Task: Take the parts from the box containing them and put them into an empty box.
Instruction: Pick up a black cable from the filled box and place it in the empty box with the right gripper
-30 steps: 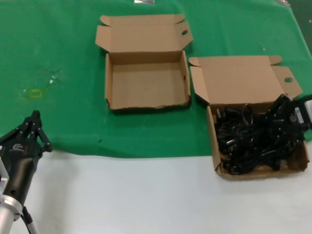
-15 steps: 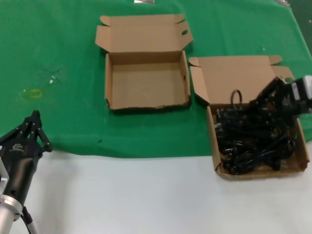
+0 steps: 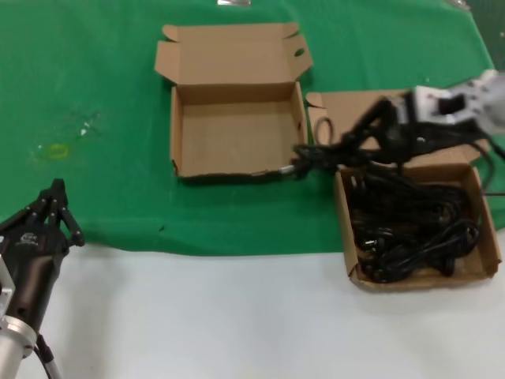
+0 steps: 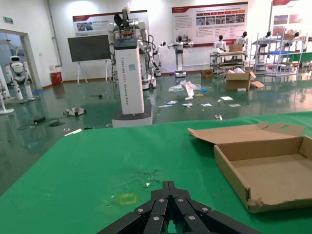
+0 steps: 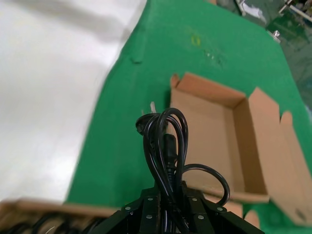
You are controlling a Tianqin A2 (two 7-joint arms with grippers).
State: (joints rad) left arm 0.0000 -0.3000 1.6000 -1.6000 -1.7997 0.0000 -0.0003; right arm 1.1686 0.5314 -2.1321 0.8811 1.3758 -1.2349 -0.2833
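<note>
right gripper (image 3: 371,134) gripping cord (image 5: 165,141) (above boxes)

You've got two cardboard boxes: one empty box (image 3: 237,134), one box of cords (image 3: 418,217). One cord (image 3: 316,155) is lifted out; the rest, a tangled pile, can't be counted. Two grippers.

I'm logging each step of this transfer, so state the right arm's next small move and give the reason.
Probably carry on leftward until it is over the empty box, then lower. The right gripper is shut on a coiled cord and hangs in the air between the two boxes, the plug about level with the empty box's right wall. The full box holds many more cords. The left gripper is parked at the near left.
</note>
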